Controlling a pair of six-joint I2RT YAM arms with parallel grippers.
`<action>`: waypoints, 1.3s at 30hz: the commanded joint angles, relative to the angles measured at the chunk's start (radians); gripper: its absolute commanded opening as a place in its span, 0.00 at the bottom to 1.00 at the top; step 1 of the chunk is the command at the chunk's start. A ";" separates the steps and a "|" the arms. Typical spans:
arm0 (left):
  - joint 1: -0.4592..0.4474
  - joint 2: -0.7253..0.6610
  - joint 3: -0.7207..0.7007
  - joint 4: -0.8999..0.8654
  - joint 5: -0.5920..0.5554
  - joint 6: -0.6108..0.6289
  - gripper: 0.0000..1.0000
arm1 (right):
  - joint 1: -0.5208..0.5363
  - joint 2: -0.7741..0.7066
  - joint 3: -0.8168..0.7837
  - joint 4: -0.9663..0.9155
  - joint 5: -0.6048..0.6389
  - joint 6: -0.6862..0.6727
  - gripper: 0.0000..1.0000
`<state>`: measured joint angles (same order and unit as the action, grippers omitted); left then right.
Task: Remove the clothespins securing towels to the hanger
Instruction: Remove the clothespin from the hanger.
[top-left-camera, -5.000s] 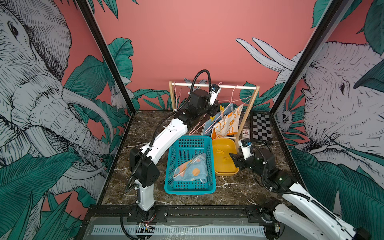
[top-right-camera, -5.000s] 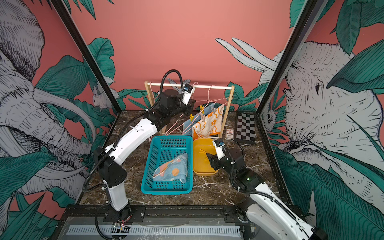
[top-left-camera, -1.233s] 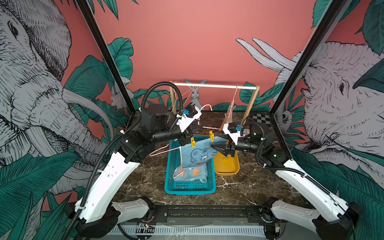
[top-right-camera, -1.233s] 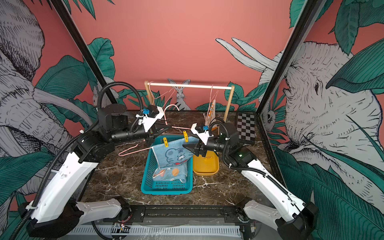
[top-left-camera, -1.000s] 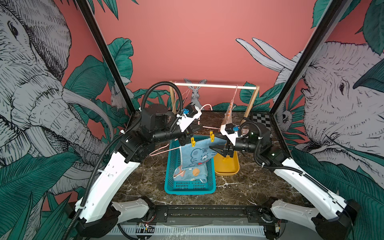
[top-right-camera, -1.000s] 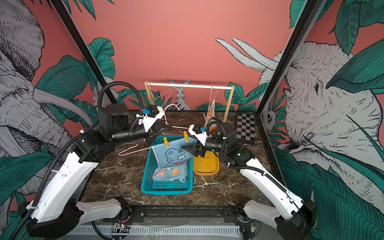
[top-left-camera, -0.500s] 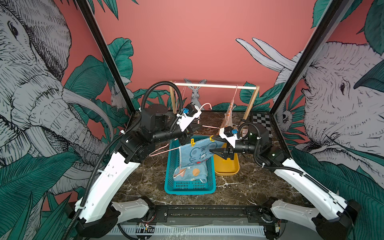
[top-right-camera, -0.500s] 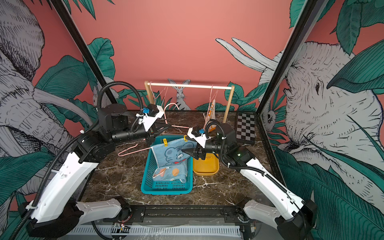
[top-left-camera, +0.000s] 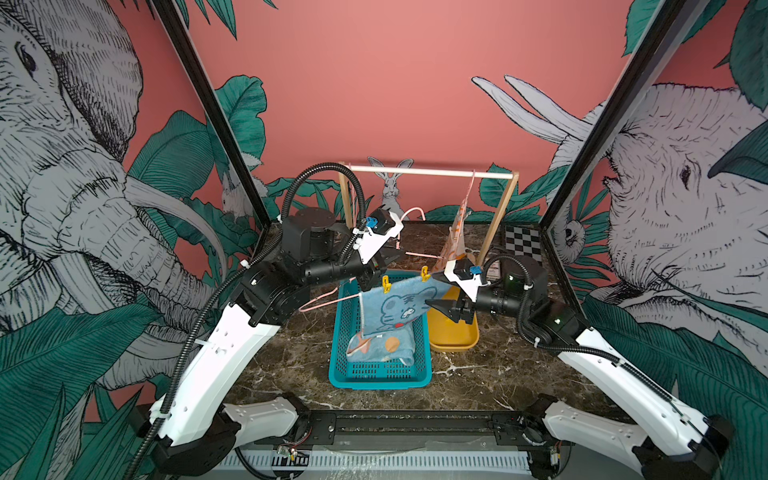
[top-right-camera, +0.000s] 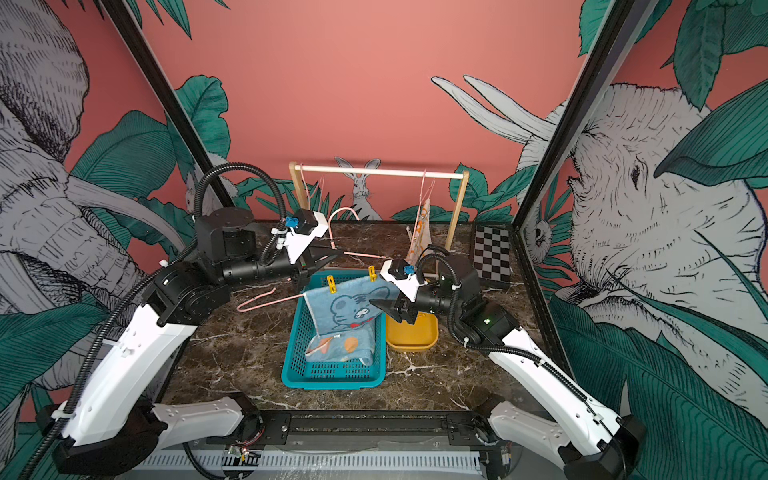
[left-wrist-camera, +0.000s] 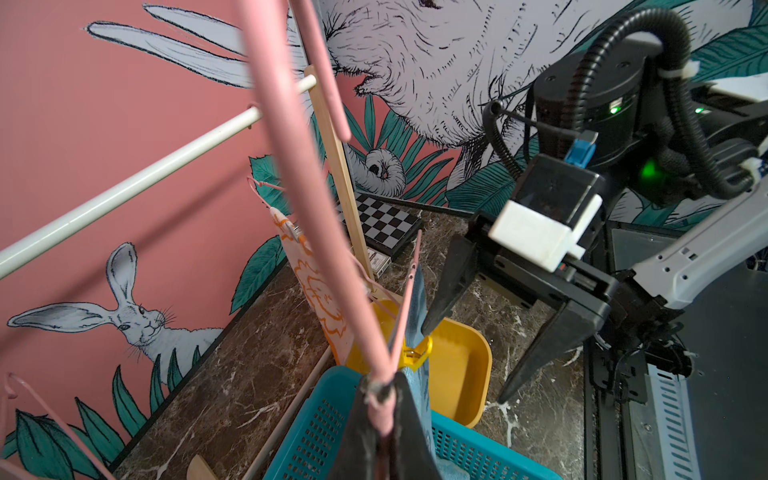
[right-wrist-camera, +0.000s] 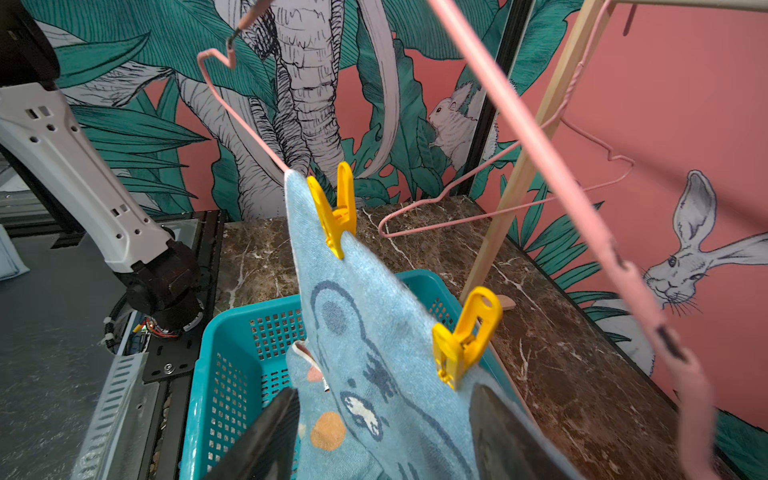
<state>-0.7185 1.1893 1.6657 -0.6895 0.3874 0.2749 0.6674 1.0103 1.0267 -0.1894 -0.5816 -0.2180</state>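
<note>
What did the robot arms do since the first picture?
The left gripper took the pink hanger with the tiger towel off the rack and carried it over the teal basket; the right gripper rose, open, to the towel. Both yellow clothespins stay clipped on.

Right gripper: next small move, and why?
Probably ease the right gripper forward until its open jaws bracket the handles of the nearer yellow clothespin. They now straddle the tiger towel just short of that pin, and the left gripper is shut on the pink hanger, steadying it.
</note>
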 joint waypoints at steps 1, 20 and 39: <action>0.002 -0.021 0.012 0.034 0.045 0.020 0.00 | 0.005 -0.008 -0.005 0.049 0.029 -0.025 0.65; 0.002 -0.015 0.012 0.022 0.112 0.021 0.00 | 0.022 0.063 0.042 0.093 -0.035 -0.047 0.65; 0.002 -0.023 0.003 0.063 0.018 -0.018 0.00 | 0.043 0.049 0.047 0.105 -0.058 -0.065 0.52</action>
<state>-0.7166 1.1900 1.6653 -0.6819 0.3885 0.2584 0.7010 1.0725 1.0454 -0.1158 -0.6182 -0.2619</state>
